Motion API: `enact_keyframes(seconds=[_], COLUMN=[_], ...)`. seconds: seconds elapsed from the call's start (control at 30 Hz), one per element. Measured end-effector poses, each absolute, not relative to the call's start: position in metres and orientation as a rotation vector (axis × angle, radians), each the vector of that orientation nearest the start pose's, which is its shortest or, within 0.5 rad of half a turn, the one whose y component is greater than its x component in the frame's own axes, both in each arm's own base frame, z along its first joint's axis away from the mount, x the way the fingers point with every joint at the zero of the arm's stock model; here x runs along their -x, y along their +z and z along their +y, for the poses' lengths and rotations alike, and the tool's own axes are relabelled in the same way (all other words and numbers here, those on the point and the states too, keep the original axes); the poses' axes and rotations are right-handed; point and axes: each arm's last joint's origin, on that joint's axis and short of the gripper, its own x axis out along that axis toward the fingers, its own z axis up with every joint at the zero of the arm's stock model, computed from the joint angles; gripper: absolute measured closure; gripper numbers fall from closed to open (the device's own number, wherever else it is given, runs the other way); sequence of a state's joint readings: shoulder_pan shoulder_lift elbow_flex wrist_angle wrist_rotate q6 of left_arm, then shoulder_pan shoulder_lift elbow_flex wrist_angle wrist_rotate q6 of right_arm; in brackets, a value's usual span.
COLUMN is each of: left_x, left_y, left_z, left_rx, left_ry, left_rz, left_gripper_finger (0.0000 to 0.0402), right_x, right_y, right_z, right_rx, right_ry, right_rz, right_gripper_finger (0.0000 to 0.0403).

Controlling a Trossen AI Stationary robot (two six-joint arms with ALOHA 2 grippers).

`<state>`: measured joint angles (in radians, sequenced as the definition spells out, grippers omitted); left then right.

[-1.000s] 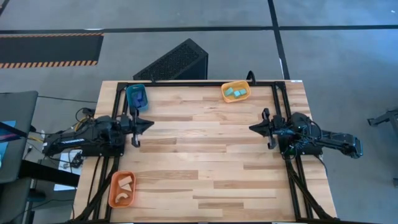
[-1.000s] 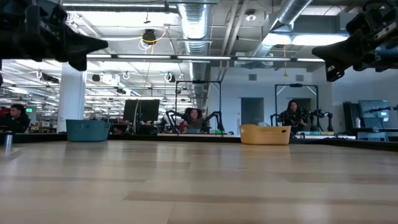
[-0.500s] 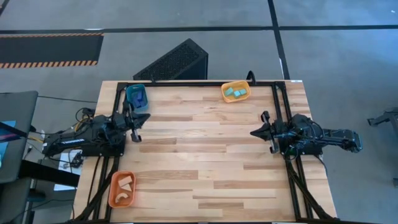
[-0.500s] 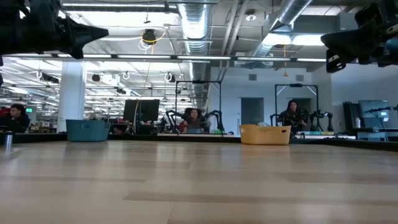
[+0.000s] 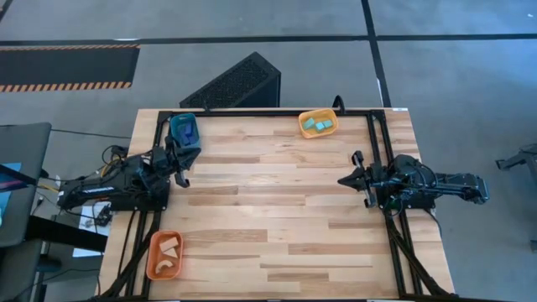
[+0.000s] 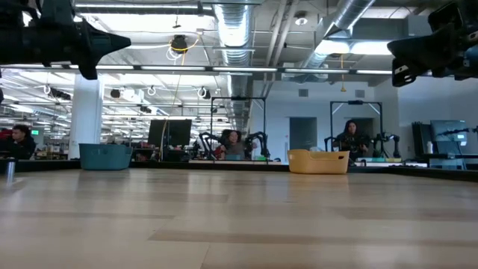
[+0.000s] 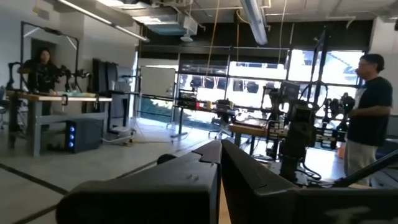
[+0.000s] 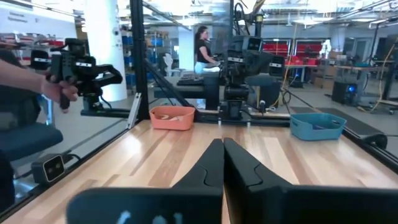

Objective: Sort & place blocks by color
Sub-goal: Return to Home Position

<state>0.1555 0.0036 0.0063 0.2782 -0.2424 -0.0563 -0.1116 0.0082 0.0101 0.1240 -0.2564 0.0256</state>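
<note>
Item: sorting table (image 5: 277, 210), wooden top, with three trays at its edges. Yellow-orange tray (image 5: 306, 118), far edge: holds the light cyan cubes (image 5: 317, 126), about three of them, lying side by side. Orange tray (image 5: 153, 252), near left corner: holds the tan wooden blocks (image 5: 172, 247). Teal tray (image 5: 174, 124), far left corner: dark contents, taken to be the dark blue blocks (image 5: 185, 132), number not readable. No loose block shows on the open boards. Left gripper (image 5: 186, 161): raised above the left edge, just beside the teal tray, jaws pressed together on nothing. Right gripper (image 5: 342, 178): raised over the right side, well apart from every tray, jaws likewise together and empty. Status, by judgement: sorting appears complete, each colour in its own tray. All that seems left is for both arms to park at rest.
</note>
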Motion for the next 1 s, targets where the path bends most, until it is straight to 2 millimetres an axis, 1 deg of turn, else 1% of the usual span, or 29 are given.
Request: enact_keyframes(seconds=[0.07, 0.13, 0.23, 0.33, 0.43, 0.6, 0.73, 0.8, 1.0], left_x=[-0.091, -0.092, -0.093, -0.094, -0.094, -0.095, -0.096, -0.096, -0.096], left_y=[0.191, 0.187, 0.185, 0.185, 0.184, 0.178, 0.170, 0.171, 0.171], left_z=[0.020, 0.019, 0.018, 0.017, 0.017, 0.017, 0.017, 0.017, 0.017], left_rx=[0.068, 0.069, 0.116, 0.126, 0.142, 0.143, 0.278, 0.309, 0.302], left_ry=[0.376, 0.362, 0.344, 0.292, 0.287, 0.292, 0.292, 0.287, 0.286], left_rz=[-0.288, -0.246, -0.222, -0.227, -0.218, -0.160, -0.094, -0.099, -0.080], left_gripper_finger=[0.0401, 0.0401, 0.0402, 0.0401, 0.0402, 0.0402, 0.0402, 0.0401, 0.0401], right_x=[-0.096, -0.096, -0.096, -0.096, -0.097, -0.097, -0.097, -0.097, -0.097], right_y=[0.178, 0.178, 0.177, 0.176, 0.173, 0.172, 0.172, 0.171, 0.171], right_z=[-0.003, -0.004, -0.004, -0.004, -0.004, -0.004, -0.004, -0.004, -0.004], right_rx=[0.003, 0.004, 0.003, 0.000, -0.006, -0.009, -0.010, -0.010, -0.010], right_ry=[0.149, 0.131, 0.123, 0.124, 0.122, 0.120, 0.120, 0.120, 0.120], right_rz=[-0.121, -0.120, -0.116, -0.100, -0.069, -0.052, -0.048, -0.047, -0.045], right_gripper_finger=[0.0394, 0.0397, 0.0383, 0.0363, 0.0351, 0.0348, 0.0347, 0.0347, 0.0347])
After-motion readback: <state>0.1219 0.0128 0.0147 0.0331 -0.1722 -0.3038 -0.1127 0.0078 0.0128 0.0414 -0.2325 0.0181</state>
